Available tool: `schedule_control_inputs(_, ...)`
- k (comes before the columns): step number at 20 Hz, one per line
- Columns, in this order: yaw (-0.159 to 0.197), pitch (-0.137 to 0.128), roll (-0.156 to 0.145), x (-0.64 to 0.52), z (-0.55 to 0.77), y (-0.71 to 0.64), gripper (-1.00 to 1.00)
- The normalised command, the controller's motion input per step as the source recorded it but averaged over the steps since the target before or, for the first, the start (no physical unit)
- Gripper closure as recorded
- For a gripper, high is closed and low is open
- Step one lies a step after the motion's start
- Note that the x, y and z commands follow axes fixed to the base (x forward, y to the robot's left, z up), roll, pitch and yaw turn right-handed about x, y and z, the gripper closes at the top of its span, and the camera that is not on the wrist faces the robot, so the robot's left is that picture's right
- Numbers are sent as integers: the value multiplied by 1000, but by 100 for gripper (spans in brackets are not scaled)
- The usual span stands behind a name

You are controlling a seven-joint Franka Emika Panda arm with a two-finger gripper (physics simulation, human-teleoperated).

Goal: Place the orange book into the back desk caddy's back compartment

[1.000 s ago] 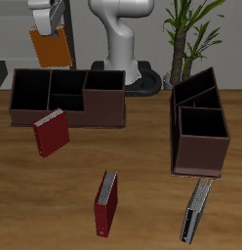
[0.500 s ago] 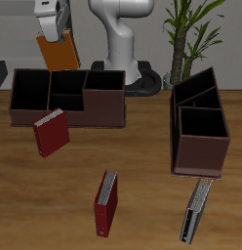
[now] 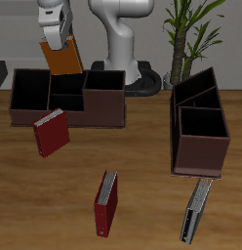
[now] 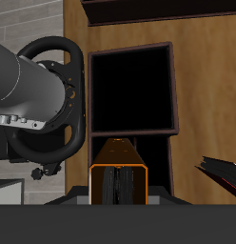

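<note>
With the gripper [image 3: 57, 39] clamped on the orange book [image 3: 63, 59], hanging tilted above the back caddy [image 3: 66, 97], it should square the book and lower it slowly into the back compartment.

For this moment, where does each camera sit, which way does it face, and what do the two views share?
Exterior view: in front of and above the table, facing the robot's base; shows the arm, with the gripper holding the orange book above the back desk caddy.
Wrist view: on the gripper, looking along the fingers down into the caddy's dark cells; an arm link shows alongside.
Shared: book, caddy, one red book.
</note>
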Motion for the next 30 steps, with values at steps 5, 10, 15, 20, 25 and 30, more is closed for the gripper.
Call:
schedule_control_inputs(5, -1, 17, -4, -29, -33, -39, 100)
schedule_control_inputs(10, 4, 20, -5, -13, -61, 21, 100)
schedule_control_inputs(15, -6, 16, -12, 12, -71, -23, 100)
schedule_control_inputs(20, 5, 24, -19, -2, -81, -77, 100)
schedule_control_inputs(25, -1, 10, -9, 13, -11, -42, 100)
schedule_control_inputs(30, 11, 22, 6, 61, -157, 46, 100)
